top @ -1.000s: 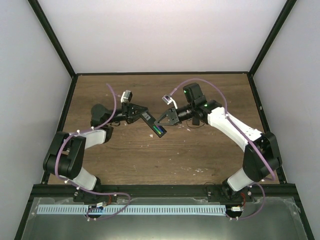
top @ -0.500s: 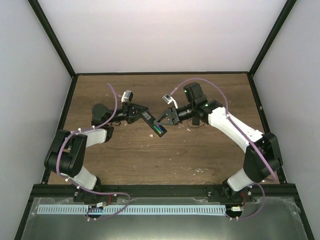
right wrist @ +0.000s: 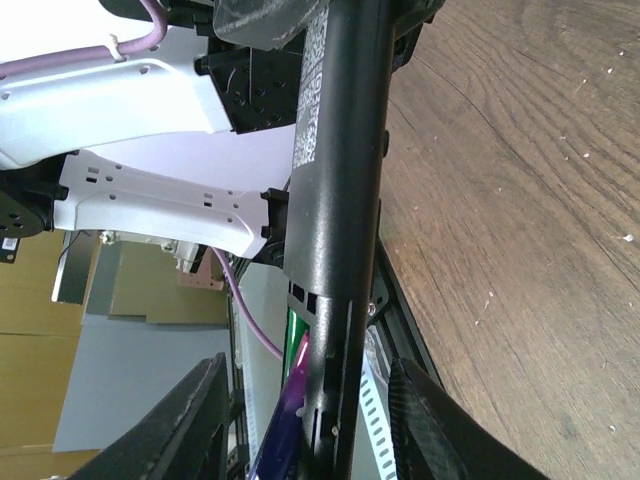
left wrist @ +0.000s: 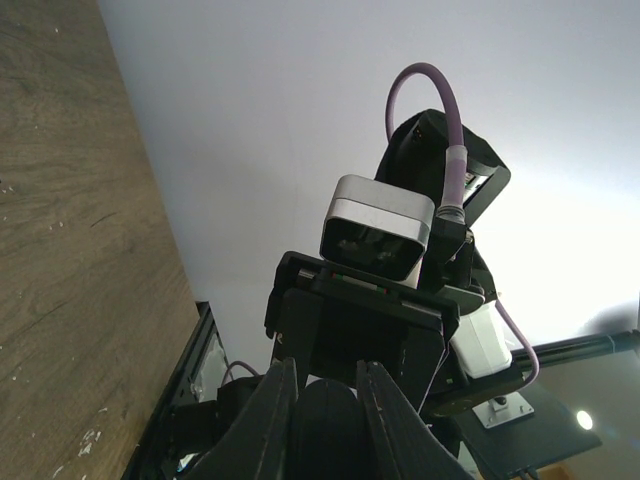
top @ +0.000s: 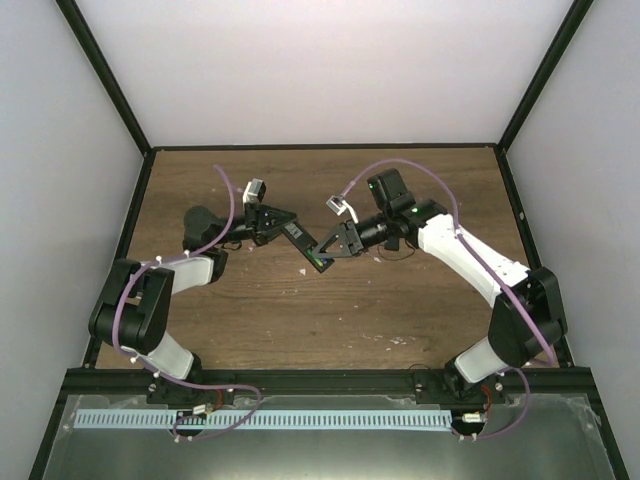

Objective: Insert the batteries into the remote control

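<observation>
The remote control (top: pixel 297 235) is a slim black bar held off the wooden table, slanting down to the right between the two arms. My left gripper (top: pixel 283 228) is shut on its upper end, and in the left wrist view the fingers (left wrist: pixel 277 400) clamp its dark rounded end (left wrist: pixel 325 430). My right gripper (top: pixel 328 250) is open and straddles the remote's lower end. In the right wrist view the remote (right wrist: pixel 340 200) runs between the spread fingers (right wrist: pixel 195 420). The green battery (right wrist: pixel 296 340) and the blue-purple battery (right wrist: pixel 285 420) lie in its open back.
Pale specks of debris (top: pixel 398 341) lie on the brown table (top: pixel 260 320). White walls and black frame posts (top: pixel 110 90) close in the back and sides. A metal rail (top: pixel 300 420) runs along the near edge by the arm bases.
My right gripper has opened wider at the remote's lower end and now partly covers the coloured batteries in the top view. The left gripper and remote have barely moved.
</observation>
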Controlling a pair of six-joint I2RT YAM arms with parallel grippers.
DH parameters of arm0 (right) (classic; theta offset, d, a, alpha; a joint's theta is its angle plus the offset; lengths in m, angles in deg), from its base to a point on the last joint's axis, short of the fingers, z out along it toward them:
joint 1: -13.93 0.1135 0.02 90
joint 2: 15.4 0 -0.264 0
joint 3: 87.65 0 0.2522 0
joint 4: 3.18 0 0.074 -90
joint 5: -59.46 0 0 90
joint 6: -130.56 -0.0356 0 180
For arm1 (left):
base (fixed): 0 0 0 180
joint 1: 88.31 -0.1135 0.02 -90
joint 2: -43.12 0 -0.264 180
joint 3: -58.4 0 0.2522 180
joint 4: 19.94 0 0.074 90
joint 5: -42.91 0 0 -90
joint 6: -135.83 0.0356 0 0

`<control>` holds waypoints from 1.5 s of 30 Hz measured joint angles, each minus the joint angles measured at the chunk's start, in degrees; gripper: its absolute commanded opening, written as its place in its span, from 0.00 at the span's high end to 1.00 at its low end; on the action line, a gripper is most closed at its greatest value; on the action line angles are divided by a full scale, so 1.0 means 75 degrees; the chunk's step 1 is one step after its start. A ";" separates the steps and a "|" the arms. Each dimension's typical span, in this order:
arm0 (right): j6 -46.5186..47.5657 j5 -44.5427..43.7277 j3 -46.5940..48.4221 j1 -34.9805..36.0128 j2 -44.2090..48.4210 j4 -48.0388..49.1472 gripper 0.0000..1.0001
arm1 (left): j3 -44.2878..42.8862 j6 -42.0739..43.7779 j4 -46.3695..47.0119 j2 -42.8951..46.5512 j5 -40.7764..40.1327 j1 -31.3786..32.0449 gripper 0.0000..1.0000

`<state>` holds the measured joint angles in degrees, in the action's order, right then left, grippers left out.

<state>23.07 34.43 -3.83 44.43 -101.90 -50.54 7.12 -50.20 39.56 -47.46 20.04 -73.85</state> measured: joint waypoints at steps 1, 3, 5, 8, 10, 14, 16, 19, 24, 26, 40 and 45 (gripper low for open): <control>0.0026 0.0006 0.0000 0.0000 0.0000 -0.0035 0.64 | 0.0000 0.0000 0.0000 0.0000 0.0000 0.0000 1.00; 0.0085 0.0029 0.0000 -0.0003 0.0000 -0.0102 0.65 | 0.0000 0.0000 0.0000 0.0000 0.0003 0.0000 1.00; 0.0160 0.0050 0.0000 -0.0003 0.0000 -0.0152 0.66 | 0.0000 0.0000 0.0000 0.0000 0.0003 0.0000 1.00; 0.0242 0.0052 0.0000 0.0000 0.0000 -0.0221 0.69 | -0.0009 0.0000 -0.0003 0.0000 0.0006 0.0000 1.00; 0.0280 0.0055 0.0000 -0.0003 0.0000 -0.0248 0.71 | -0.0029 0.0000 -0.0006 0.0000 0.0015 0.0000 1.00; 0.0332 0.0085 0.0000 0.0000 0.0000 -0.0259 0.77 | -0.0055 0.0003 -0.0006 0.0000 0.0041 0.0000 1.00; 0.0335 0.0111 0.0000 0.0000 0.0000 -0.0256 0.78 | -0.0055 0.0006 -0.0012 0.0000 0.0058 0.0000 1.00; 0.0335 0.0137 0.0000 0.0000 -0.0003 -0.0254 0.79 | -0.0055 0.0009 -0.0032 0.0000 0.0070 0.0000 1.00; 0.0326 0.0137 0.0000 0.0000 -0.0026 -0.0210 0.80 | -0.0055 0.0000 -0.0058 0.0000 0.0085 -0.0003 1.00; 0.0315 0.0140 0.0000 0.0000 -0.0029 -0.0143 0.80 | -0.0055 -0.0006 -0.0055 0.0000 0.0082 -0.0003 1.00; 0.0003 0.0192 0.0000 -0.0003 -0.0035 0.0256 0.85 | -0.0117 -0.0201 0.0172 0.0000 0.0070 -0.0023 1.00; -0.0026 0.0274 0.0000 -0.0003 -0.0035 0.0358 0.85 | -0.0140 -0.0382 0.0425 -0.0035 0.0052 -0.0032 1.00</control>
<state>22.87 36.48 -3.83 44.41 -102.16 -47.85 6.07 -53.07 42.75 -47.73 20.44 -74.10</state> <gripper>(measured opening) 0.155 0.141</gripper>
